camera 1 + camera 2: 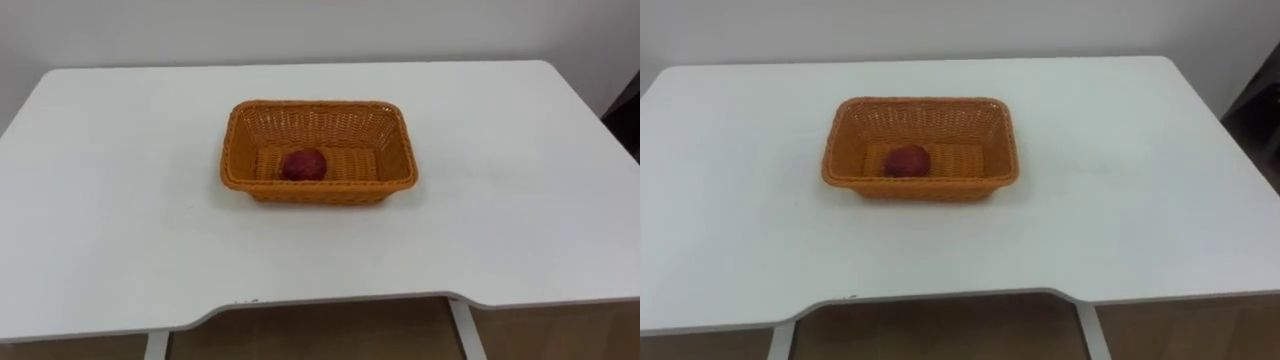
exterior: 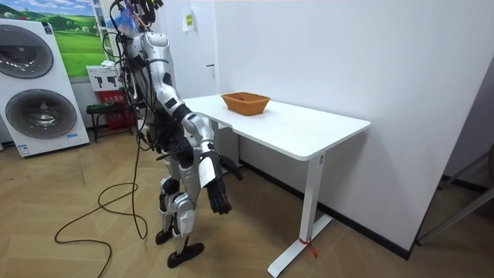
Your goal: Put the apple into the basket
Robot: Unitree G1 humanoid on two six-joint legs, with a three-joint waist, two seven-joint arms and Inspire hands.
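Spanning both eye views, the white worktop [image 1: 520, 200] carries just one thing, an orange wicker basket [image 1: 238, 150] set near its middle, slightly to the robot's left. In the room view the robot stands at the worktop's near edge, facing it, with both arms hanging below the level of the top.

The right hand [image 2: 219, 198], on the side nearer the room camera, dangles beside the thigh with its fingers loose and nothing in them. The left hand [image 2: 231, 168] is a dark shape just beyond it, close under the worktop's edge, and I cannot tell how its fingers are set.

The apple [image 1: 303, 165], dark red, lies on the basket's floor, left of centre, apart from the walls.

If the apple is yet to be lifted out, several things could go wrong:
- A hand rising from so low could catch the worktop's edge on its way up.
- The basket looks light and nothing holds it, so fingers pressing on its rim or wall could slide or tip it.
- The apple is round with free floor to its right, so a glancing touch could roll it away before a grasp closes.
- The walls also crowd the fingers, which favours a reach from above.
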